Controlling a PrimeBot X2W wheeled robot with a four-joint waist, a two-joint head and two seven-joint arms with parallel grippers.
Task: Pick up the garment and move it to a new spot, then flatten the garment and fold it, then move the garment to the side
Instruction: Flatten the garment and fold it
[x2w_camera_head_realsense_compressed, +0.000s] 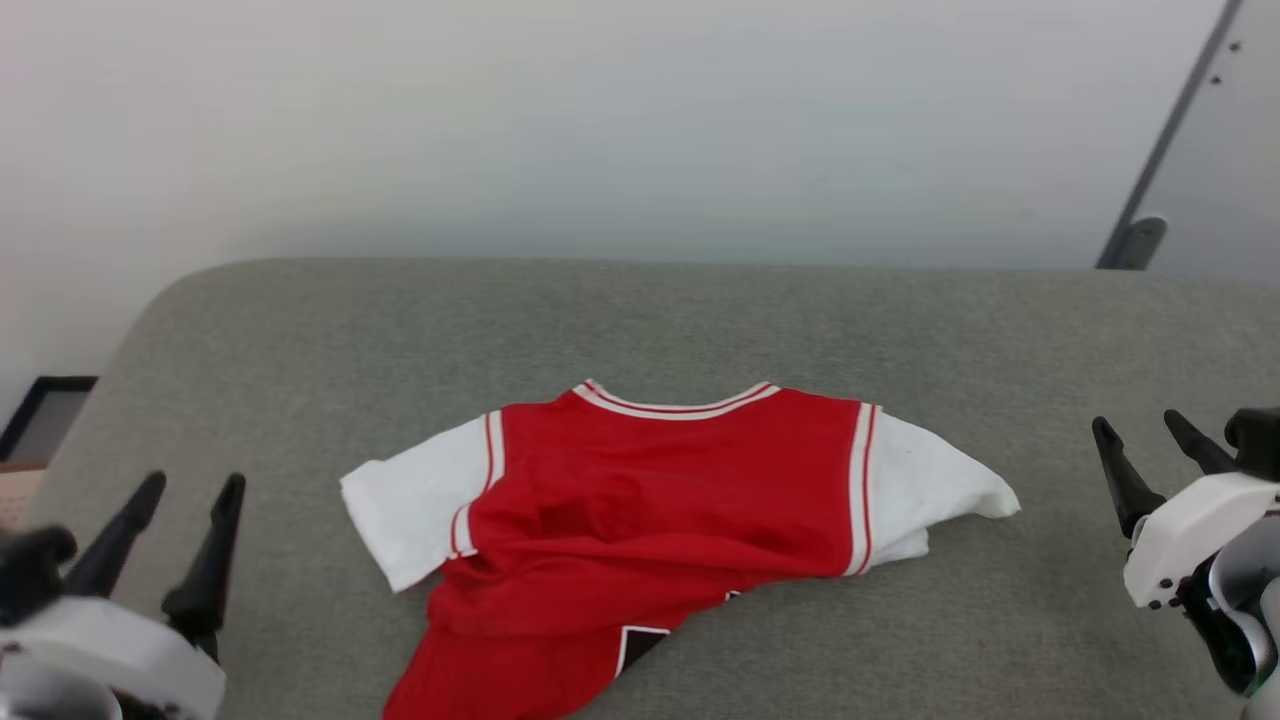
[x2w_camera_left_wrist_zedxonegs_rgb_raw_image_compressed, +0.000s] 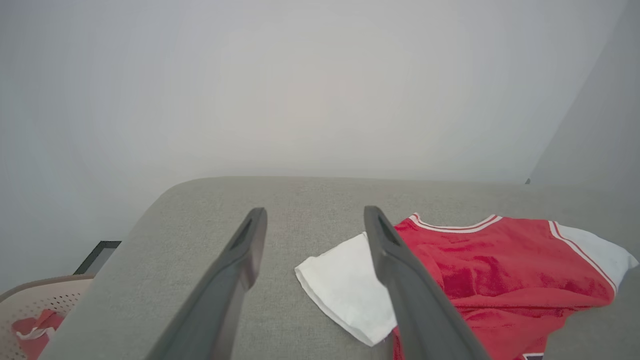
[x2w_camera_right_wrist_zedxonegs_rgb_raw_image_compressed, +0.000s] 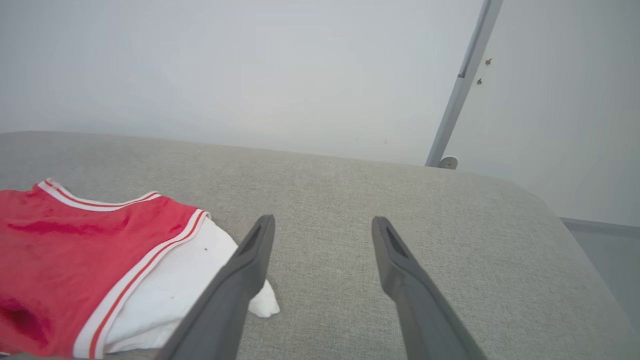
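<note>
Open and empty, the left claw (x2w_camera_head_realsense_compressed: 195, 482) hangs to the left of the red shirt (x2w_camera_head_realsense_compressed: 650, 480), well apart from it. Its two dark fingers are spread wide and hold nothing. The right claw (x2w_camera_head_realsense_compressed: 1136, 420) hangs to the right of the shirt, also well apart. Its fingers are spread wide too, with nothing between them.

The shirt lies on a soft grey top (x2w_camera_head_realsense_compressed: 700, 310). Its neck hole, with white and red trim, points away from the robot. One white sleeve sticks out on each side of the red middle. The left sleeve lies flat. The right sleeve is bunched up and ends in a small point. The red part is wrinkled, and its lower part is folded over and pulled toward the left. A small bit of a black letter with a white edge peeks out under that fold.

From the left wrist, one finger of the left claw covers the place where the left sleeve meets the red part. Far to the left of the shirt, lower than the grey top, sits a beige basket (x2w_camera_left_wrist_zedxonegs_rgb_raw_image_compressed: 35, 305) with little holes. A small red cloth (x2w_camera_left_wrist_zedxonegs_rgb_raw_image_compressed: 30, 330) lies inside it. Far behind the shirt, to its right, a grey pole (x2w_camera_head_realsense_compressed: 1170, 130) leans along the pale wall (x2w_camera_head_realsense_compressed: 600, 120).
</note>
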